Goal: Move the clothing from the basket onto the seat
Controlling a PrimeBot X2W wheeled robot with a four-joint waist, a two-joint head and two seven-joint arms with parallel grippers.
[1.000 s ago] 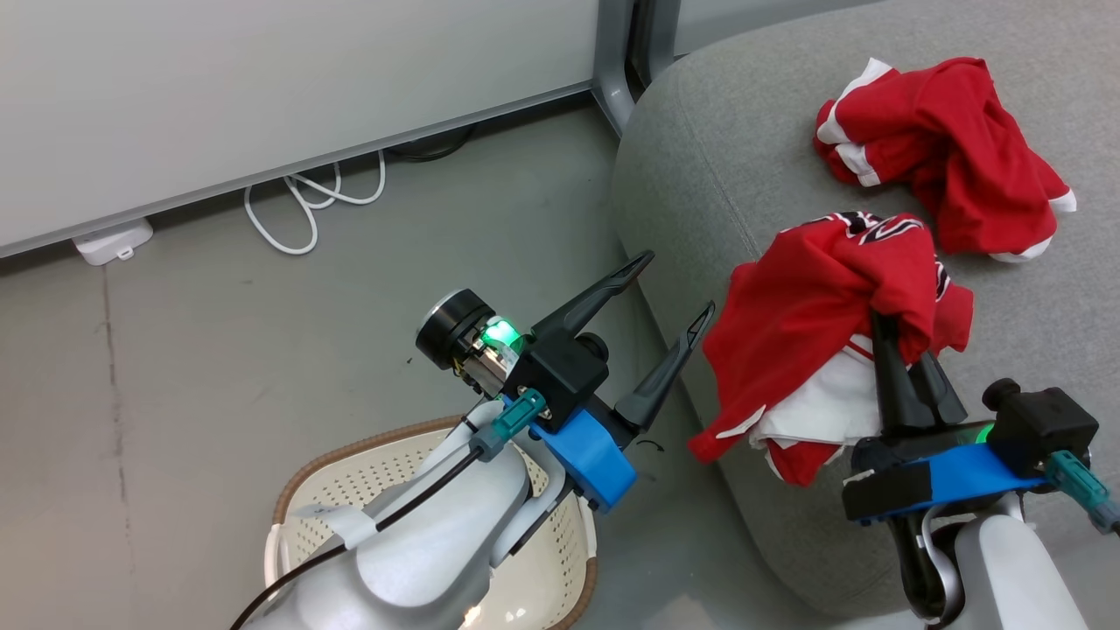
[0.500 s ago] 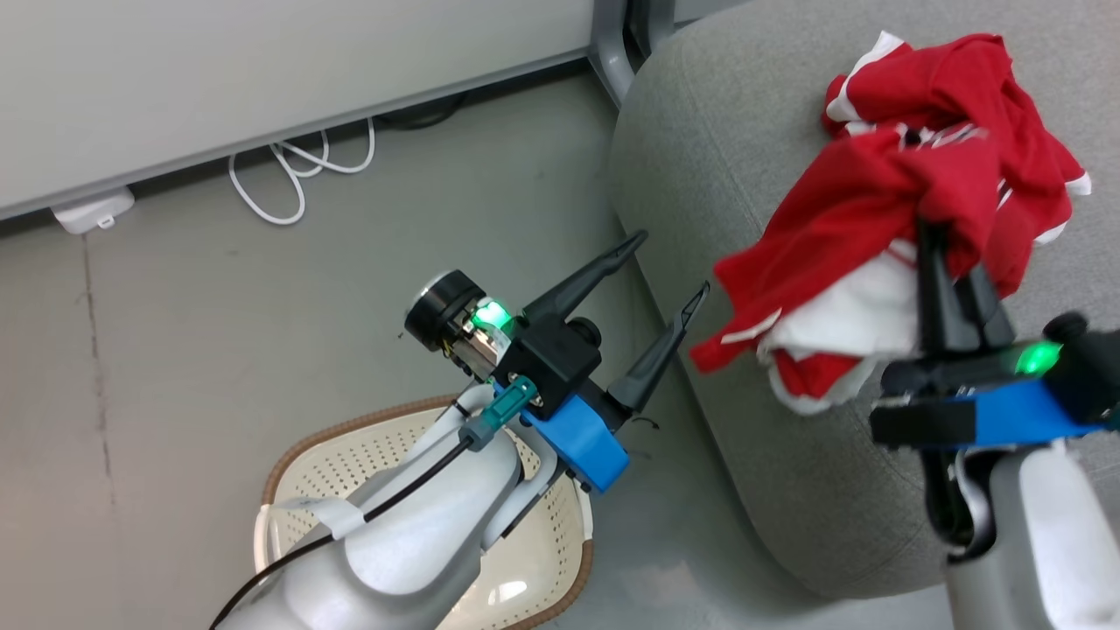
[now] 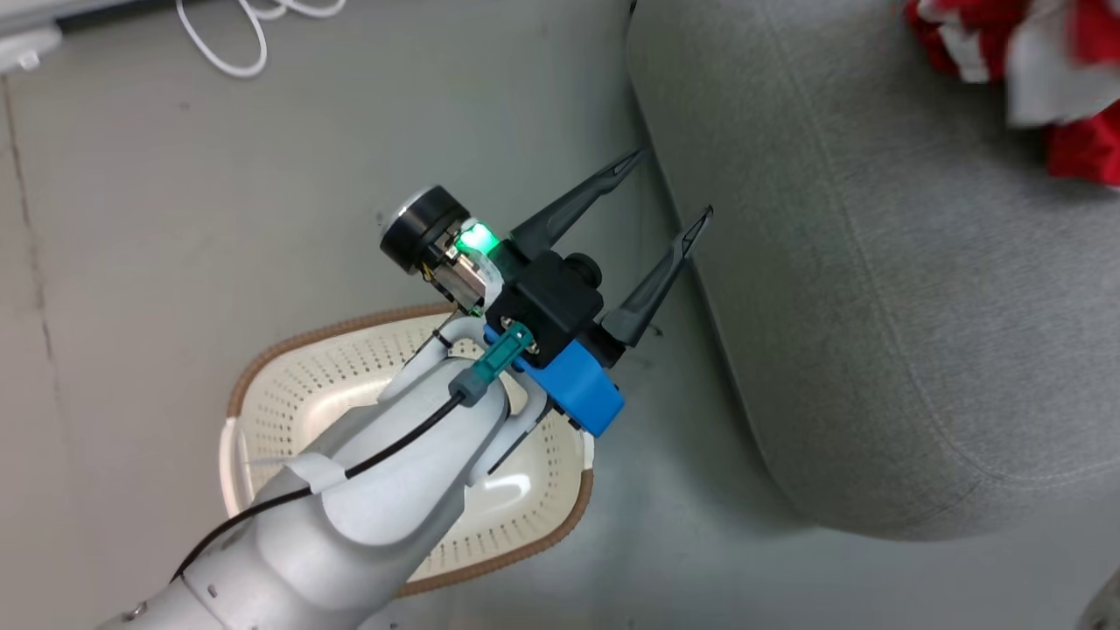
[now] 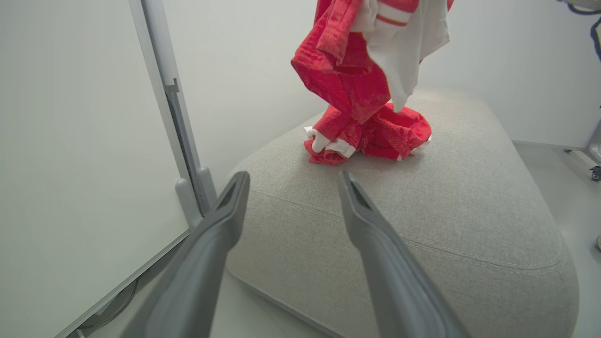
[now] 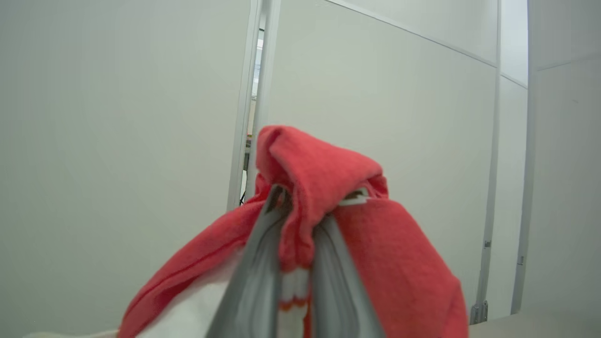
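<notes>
My left gripper [image 3: 673, 184] hangs open and holds nothing, above the floor between the basket [image 3: 297, 337] and the seat [image 3: 875, 306]. The cream basket with its brown rim sits on the floor under my left forearm, and what shows of its inside holds no clothing. In the right wrist view my right gripper [image 5: 300, 206] is shut on a fold of a red shirt [image 5: 328, 173]. In the left wrist view that shirt [image 4: 352, 70] hangs in the air above the seat [image 4: 422, 225]. A second red shirt [image 4: 375, 138] lies crumpled right below it. Blurred red and white cloth [image 3: 1076, 149] shows at the head view's top right.
A white cable [image 3: 236, 44] loops on the grey floor at the top left. A white partition wall [image 4: 70, 141] with a grey post [image 4: 173, 117] stands close to the seat's left end. Bare floor lies between the basket and the seat.
The head camera has shifted, so the floor and seat sit higher in the picture. My right gripper has carried the red shirt up and farther over the seat, out of the head view. The left gripper stays open.
</notes>
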